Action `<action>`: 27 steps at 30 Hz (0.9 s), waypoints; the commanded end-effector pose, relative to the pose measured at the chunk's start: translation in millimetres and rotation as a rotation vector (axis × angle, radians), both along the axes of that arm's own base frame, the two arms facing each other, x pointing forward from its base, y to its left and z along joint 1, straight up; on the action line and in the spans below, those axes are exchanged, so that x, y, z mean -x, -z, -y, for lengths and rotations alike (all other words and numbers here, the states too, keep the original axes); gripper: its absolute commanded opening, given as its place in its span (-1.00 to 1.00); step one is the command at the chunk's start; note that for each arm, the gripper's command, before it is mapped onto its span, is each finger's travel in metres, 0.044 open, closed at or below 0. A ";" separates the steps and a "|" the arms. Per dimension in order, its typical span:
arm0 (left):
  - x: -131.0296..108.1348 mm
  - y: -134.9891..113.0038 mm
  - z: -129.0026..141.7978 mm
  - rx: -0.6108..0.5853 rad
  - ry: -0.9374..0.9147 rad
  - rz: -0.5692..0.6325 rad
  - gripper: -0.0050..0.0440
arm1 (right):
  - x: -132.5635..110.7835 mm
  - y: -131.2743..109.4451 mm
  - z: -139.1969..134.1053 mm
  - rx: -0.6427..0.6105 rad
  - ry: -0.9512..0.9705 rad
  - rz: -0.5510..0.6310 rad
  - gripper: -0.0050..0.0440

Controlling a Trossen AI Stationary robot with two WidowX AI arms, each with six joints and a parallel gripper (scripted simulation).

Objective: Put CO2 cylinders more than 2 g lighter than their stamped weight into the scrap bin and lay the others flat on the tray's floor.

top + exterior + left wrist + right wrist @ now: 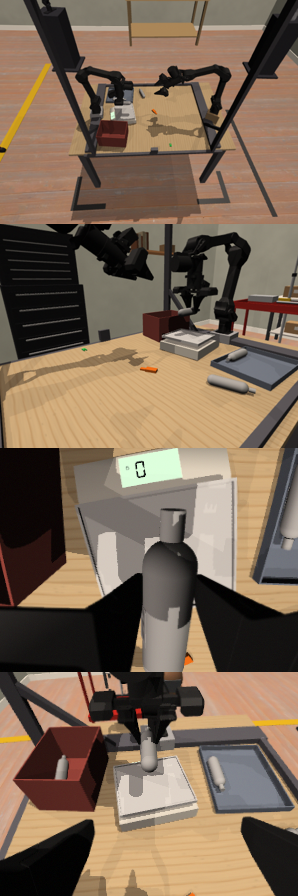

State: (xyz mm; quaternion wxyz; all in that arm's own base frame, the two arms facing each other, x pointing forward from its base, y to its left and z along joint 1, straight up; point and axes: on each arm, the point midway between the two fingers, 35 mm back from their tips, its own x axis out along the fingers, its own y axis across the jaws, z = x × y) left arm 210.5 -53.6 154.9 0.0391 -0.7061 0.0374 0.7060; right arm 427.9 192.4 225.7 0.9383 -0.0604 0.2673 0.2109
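Exterior view: above the scale (129, 112) (189, 337) (215, 523) (155, 789), our left gripper (122, 103) (192, 310) (168, 580) (148, 743) clamps a cylinder (126, 103) (185, 312) (169, 593) (149, 757); our right gripper's (156, 89) (144, 278) (167, 824) jaws stand wide apart.

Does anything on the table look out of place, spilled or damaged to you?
Nothing looks spilled or damaged. Two small items seem stray: an orange piece lying loose before the scale, and a green bit near the table's edge; neither belongs to the cylinder sorting.

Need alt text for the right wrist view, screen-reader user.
Left arm's jaws grip a gray CO2 cylinder above a white scale; another lies in the red scrap bin, left, and one in the blue tray, right.
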 end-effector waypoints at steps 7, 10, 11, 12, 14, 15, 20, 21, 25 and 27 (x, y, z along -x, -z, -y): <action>-4.3 -8.5 1.3 0.009 0.003 0.025 -1.00 | 18.1 -47.8 58.9 -0.067 0.115 0.166 1.00; -4.4 -8.5 1.4 0.009 0.003 0.025 -1.00 | 35.4 -66.7 95.9 -0.096 0.191 0.266 1.00; -2.4 -5.7 0.9 0.006 0.001 0.015 -1.00 | 41.9 -72.0 107.2 -0.103 0.216 0.299 1.00; -2.4 -5.7 0.9 0.006 0.001 0.015 -1.00 | 48.4 -76.7 117.7 -0.110 0.239 0.331 1.00; -2.4 -5.7 0.9 0.006 0.001 0.015 -1.00 | 61.3 -84.3 136.1 -0.121 0.281 0.389 1.00; -2.4 -5.7 0.9 0.006 0.001 0.015 -1.00 | 69.0 -88.0 146.0 -0.126 0.305 0.423 1.00; -2.4 -5.7 0.9 0.006 0.001 0.015 -1.00 | 99.7 -98.5 179.0 -0.139 0.390 0.548 1.00; -2.4 -5.7 0.9 0.006 0.001 0.015 -1.00 | 103.6 -99.5 182.7 -0.140 0.401 0.564 1.00; -2.4 -5.7 0.9 0.006 0.001 0.015 -1.00 | 110.6 -100.9 188.8 -0.140 0.418 0.591 1.00; -2.4 -5.7 0.9 0.006 0.001 0.015 -1.00 | 114.4 -101.6 192.1 -0.140 0.428 0.606 1.00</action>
